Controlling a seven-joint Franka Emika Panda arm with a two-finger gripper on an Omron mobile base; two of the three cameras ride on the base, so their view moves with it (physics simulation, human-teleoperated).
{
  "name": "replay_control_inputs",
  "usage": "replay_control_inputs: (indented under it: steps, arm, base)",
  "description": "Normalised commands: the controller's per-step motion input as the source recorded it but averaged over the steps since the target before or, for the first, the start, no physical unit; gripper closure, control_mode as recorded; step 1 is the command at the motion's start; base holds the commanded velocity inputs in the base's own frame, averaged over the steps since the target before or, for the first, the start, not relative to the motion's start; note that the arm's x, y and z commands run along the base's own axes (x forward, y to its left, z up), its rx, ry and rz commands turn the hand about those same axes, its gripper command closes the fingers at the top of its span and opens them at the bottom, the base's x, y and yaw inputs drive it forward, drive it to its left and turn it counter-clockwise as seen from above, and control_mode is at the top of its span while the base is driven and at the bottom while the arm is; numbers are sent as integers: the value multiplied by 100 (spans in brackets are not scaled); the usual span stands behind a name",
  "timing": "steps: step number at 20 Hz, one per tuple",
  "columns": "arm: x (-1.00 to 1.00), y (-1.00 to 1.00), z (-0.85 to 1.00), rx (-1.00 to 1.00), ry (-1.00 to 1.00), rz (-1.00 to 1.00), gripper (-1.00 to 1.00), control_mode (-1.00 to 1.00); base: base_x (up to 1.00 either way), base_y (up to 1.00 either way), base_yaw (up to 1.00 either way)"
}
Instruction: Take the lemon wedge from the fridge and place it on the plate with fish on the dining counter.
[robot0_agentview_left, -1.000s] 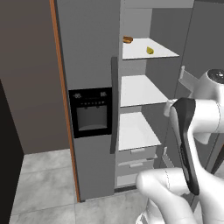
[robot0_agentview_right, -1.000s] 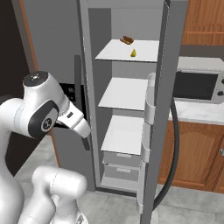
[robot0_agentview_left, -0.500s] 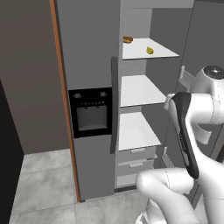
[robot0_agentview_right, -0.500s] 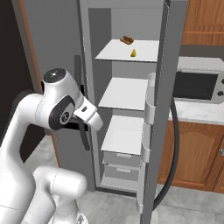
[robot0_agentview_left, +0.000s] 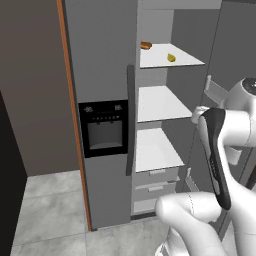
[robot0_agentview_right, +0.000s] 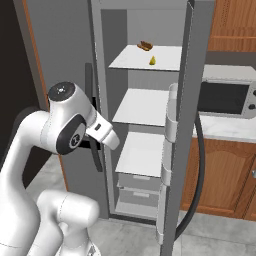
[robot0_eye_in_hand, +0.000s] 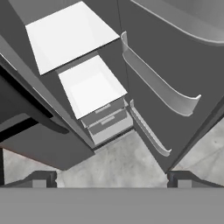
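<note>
The gripper (robot0_eye_in_hand: 112, 177) stands wide open and holds nothing; its two dark fingertips (robot0_eye_in_hand: 41, 178) frame a downward look at the fridge's lower shelves, the drawers (robot0_eye_in_hand: 105, 120) and the door bins (robot0_eye_in_hand: 159, 89). Over the last second the arm has swung its upper joint up and forward toward the open compartment, so the wrist now sits slightly higher than before, around the middle and lower shelves. The lemon wedge (robot0_agentview_left: 171, 57) lies untouched on the top shelf (robot0_agentview_left: 167, 55) of the fridge (robot0_agentview_left: 102, 75), just beside a small orange-brown lump (robot0_agentview_left: 145, 45). I judge the reach has only begun: the hand must rise well above its present height and tip toward that top shelf before any grasp.
</note>
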Motion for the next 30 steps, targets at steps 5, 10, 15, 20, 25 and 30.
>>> replay_control_inputs:
  steps: [5, 10, 15, 20, 25, 30]
  arm:
    - [-1, -5, 21, 0, -10, 0, -100, -100]
    - [0, 0, 0, 0, 0, 0, -100, -100]
    - [-2, 0, 0, 0, -4, 0, -100, -100]
    - [14, -15, -2, 0, -1, 0, -100, 100]
    - [0, 0, 0, 0, 0, 0, -100, 100]
    - [0, 0, 0, 0, 0, 0, -100, 100]
  base:
    - [0, 0, 0]
    - [0, 0, 0]
    - [0, 0, 0]
    - [5, -7, 0]
    - [44, -5, 0]
    - [54, 0, -1]
